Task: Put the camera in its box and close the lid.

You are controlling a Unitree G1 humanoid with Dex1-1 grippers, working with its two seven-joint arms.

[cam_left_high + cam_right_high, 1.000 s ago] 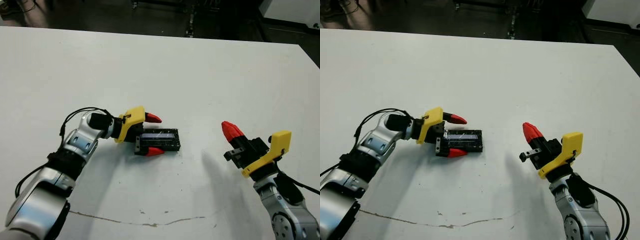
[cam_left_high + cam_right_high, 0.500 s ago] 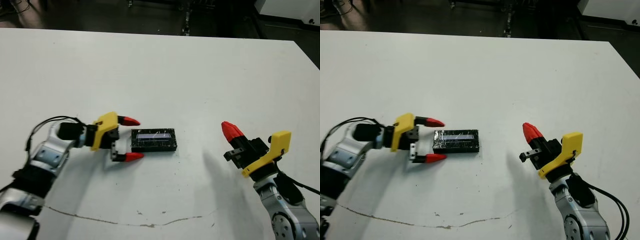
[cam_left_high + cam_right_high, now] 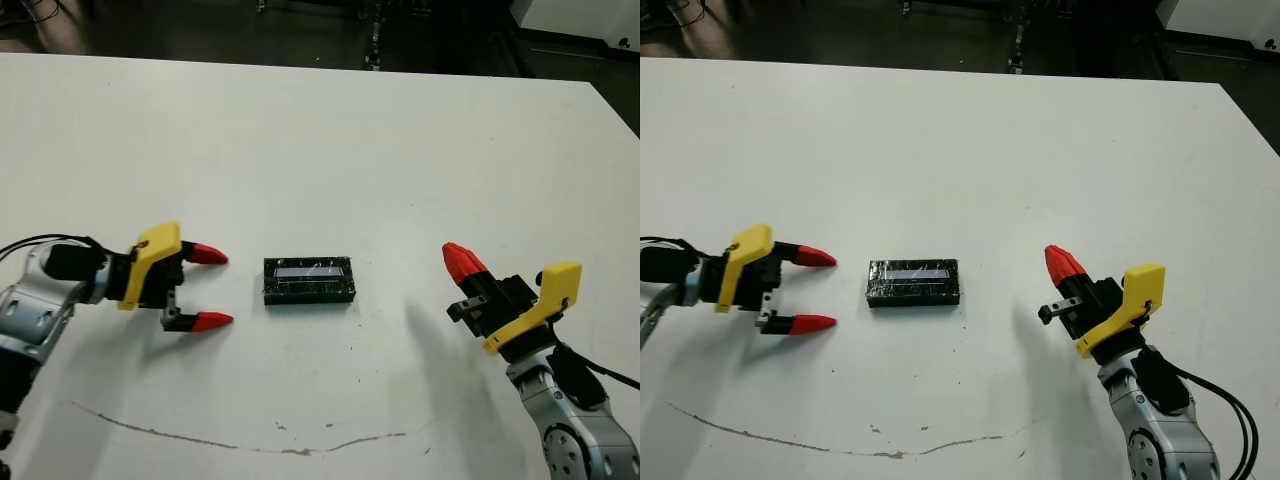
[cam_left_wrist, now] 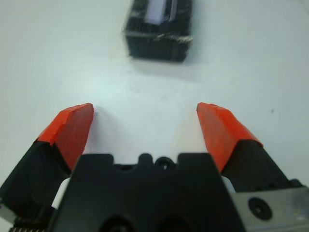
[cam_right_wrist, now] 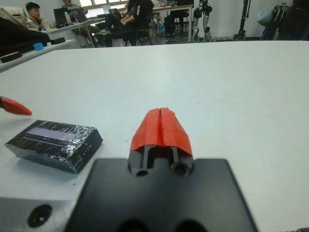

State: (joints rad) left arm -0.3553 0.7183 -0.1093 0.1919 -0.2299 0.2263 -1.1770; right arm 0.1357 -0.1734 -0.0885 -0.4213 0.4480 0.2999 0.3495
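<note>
Now: closed box [image 3: 309, 281] alone mid-tabletop [image 3: 330, 140], both grippers clear of it.

Glossy black lid [image 3: 913, 271] with its pale strip on top, seated flat and square on the box. Left gripper [image 3: 208, 288] just beside the box's left end, fingers spread wide, holding nothing, pointing at it. Right gripper [image 3: 462, 263] well apart to the right, red tips pressed together, empty. Camera not visible.
</note>
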